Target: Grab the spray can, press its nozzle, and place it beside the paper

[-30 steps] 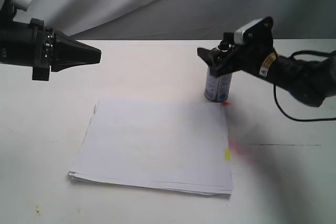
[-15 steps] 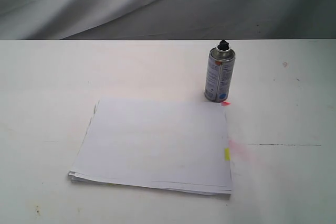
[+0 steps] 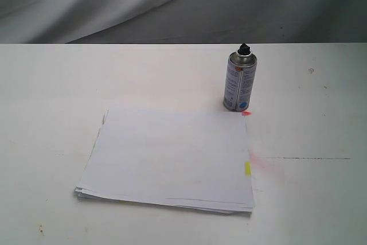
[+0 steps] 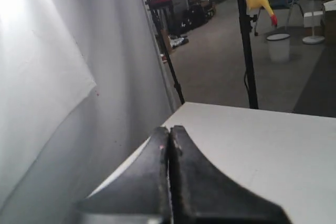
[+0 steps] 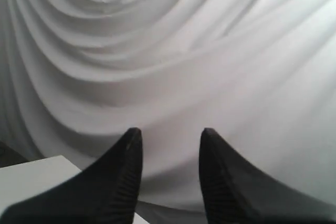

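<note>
Spray can [image 3: 239, 82] upright just beside paper [image 3: 169, 159] corner, away from both grippers. Left gripper [image 4: 170, 129] jaws pressed together, empty. Right gripper [image 5: 170, 135] jaws parted, empty.

Table [image 3: 51, 96] fills the lower part of the exterior view, cloth backdrop [image 3: 114, 4] across the top. Paper [image 3: 169, 159] lies flat on it, lower centre. Spray can [image 3: 239, 84] stands upright right of centre, just behind the paper's upper right corner, nozzle [image 3: 245, 49] on top

White table [image 3: 51, 84], grey draped backdrop [image 3: 172, 4], grey floor [image 4: 215, 61], possibly light stands [image 4: 245, 51]
</note>
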`<action>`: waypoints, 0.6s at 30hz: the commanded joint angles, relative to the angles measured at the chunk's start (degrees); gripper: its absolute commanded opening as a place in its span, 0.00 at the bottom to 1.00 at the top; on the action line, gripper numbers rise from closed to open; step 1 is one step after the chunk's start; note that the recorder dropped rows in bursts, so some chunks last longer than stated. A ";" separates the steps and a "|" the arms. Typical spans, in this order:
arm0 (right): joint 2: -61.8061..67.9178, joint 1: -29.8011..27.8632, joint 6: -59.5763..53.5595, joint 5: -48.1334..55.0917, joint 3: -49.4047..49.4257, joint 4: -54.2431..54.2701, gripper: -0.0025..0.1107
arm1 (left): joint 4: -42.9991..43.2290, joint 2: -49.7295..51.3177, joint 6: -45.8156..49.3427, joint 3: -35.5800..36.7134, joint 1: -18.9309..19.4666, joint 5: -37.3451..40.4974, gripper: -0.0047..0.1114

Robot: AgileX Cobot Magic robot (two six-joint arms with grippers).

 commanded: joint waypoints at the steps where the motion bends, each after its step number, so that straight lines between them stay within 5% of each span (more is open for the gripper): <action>1: -10.29 -0.08 1.35 -3.10 4.82 -0.96 0.17 | 2.45 -2.15 -3.17 3.15 -4.02 -0.17 0.04; 4: -14.94 -0.08 1.63 -3.10 8.89 -0.96 0.04 | -1.78 -2.74 -1.56 8.46 -5.82 -0.17 0.04; 9: -16.65 -0.08 2.27 -3.10 17.69 -0.96 0.02 | -22.24 -2.32 15.28 22.53 -6.26 -3.27 0.04; 14: -13.66 -0.08 2.41 0.01 26.44 -0.96 0.02 | -22.24 -0.05 20.85 29.48 -6.26 -11.73 0.04; 18: -10.12 -0.08 2.03 3.51 31.81 -0.96 0.02 | -22.24 2.85 20.52 31.56 -6.26 -9.33 0.04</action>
